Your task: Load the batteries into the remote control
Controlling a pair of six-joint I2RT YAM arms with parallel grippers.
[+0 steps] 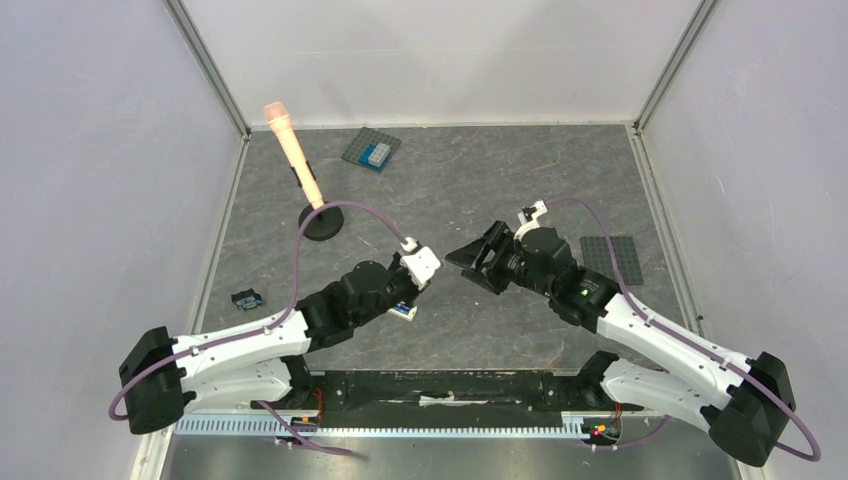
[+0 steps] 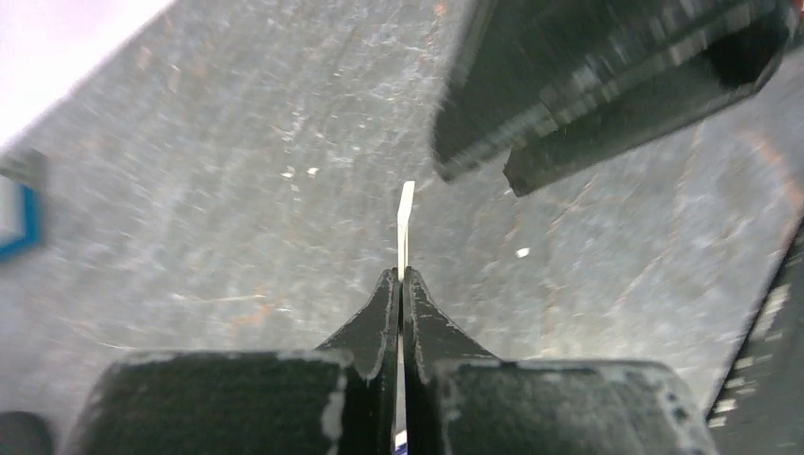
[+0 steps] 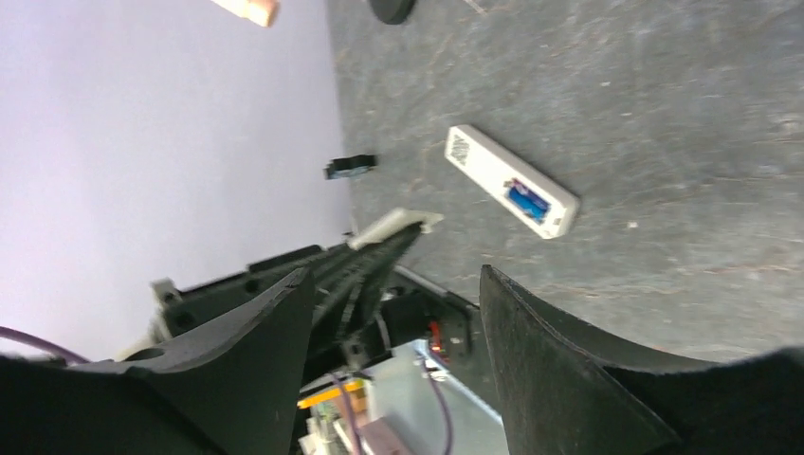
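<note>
The remote control lies back side up on the table, with the blue batteries sitting in its open compartment near one end. In the top view the remote control is partly hidden under my left arm. My left gripper is shut on a thin flat white strip, seen edge-on and held above the table. The strip also shows in the right wrist view. My right gripper is open and empty, and faces the left gripper from close by on the right.
A peach wand stands tilted on a black round base at the back left. A grey studded plate with a light-blue block lies at the back. A dark studded plate lies right. A small black-and-blue part lies left.
</note>
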